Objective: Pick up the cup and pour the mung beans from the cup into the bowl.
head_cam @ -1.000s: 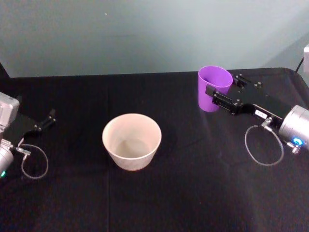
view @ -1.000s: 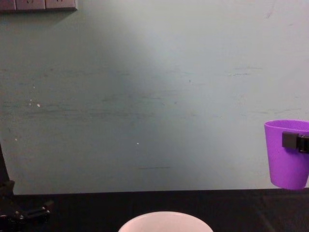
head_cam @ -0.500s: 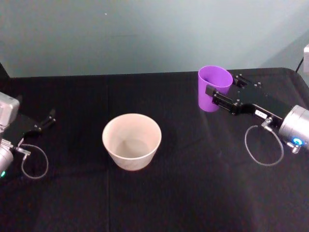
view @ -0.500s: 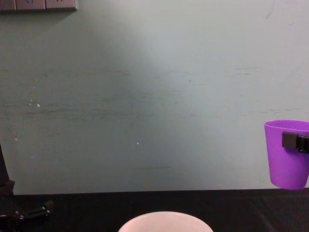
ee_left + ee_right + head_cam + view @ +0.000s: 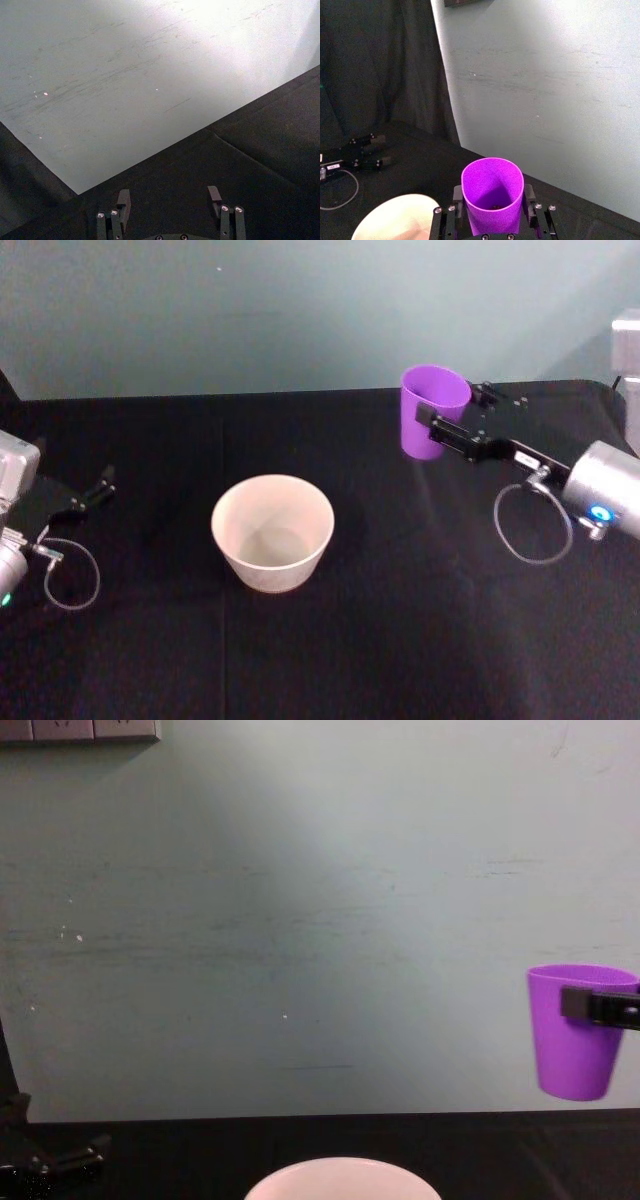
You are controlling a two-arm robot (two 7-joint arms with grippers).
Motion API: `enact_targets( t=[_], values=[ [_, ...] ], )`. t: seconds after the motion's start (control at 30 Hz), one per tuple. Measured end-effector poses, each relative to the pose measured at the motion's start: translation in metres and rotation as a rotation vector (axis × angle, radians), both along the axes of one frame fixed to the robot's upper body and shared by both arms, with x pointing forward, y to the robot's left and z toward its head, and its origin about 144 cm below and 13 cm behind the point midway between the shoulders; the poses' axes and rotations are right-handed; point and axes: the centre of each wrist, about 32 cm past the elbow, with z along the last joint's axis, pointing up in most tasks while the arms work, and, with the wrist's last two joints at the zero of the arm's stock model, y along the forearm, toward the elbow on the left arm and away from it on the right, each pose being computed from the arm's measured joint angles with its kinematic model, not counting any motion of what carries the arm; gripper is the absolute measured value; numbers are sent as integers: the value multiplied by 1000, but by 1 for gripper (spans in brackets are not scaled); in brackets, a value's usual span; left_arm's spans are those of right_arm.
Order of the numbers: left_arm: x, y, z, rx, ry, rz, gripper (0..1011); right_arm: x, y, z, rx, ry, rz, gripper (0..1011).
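The purple cup [image 5: 432, 400] hangs upright just above the black table at the right rear, with my right gripper [image 5: 452, 412] shut on its sides. In the right wrist view the cup [image 5: 492, 192] sits between the two fingers [image 5: 457, 195], and a few mung beans [image 5: 495, 206] show dimly at its bottom. The white bowl [image 5: 272, 502] stands empty at the table's middle, to the left of the cup and nearer to me. From the chest view the cup [image 5: 572, 1045] floats clear of the table's edge, and the bowl's rim [image 5: 340, 1166] shows at the bottom.
My left gripper [image 5: 92, 490] rests open at the table's left edge, its two fingers apart in the left wrist view [image 5: 169, 200]. Cable loops [image 5: 530, 530] hang from both wrists. A pale green wall [image 5: 300, 920] stands behind the table.
The right gripper has carried the cup a little to the left, toward the bowl. The left arm has stayed put.
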Motion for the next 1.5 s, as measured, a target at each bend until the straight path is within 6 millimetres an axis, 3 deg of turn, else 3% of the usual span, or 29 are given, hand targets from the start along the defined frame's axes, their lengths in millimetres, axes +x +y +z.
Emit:
enact_targets(
  t=[0.37,0.63,1.03,1.5],
  values=[
    [0,0,0,0,0,0,1000,37,35,-10,-95,-23,40,706],
    [0,0,0,0,0,0,1000,40,52,-24,-249,-127,40,706],
    [0,0,0,0,0,0,1000,35,54,-32,-316,-194,16,706],
    [0,0,0,0,0,0,1000,32,36,-26,-80,-47,24,706]
  ],
)
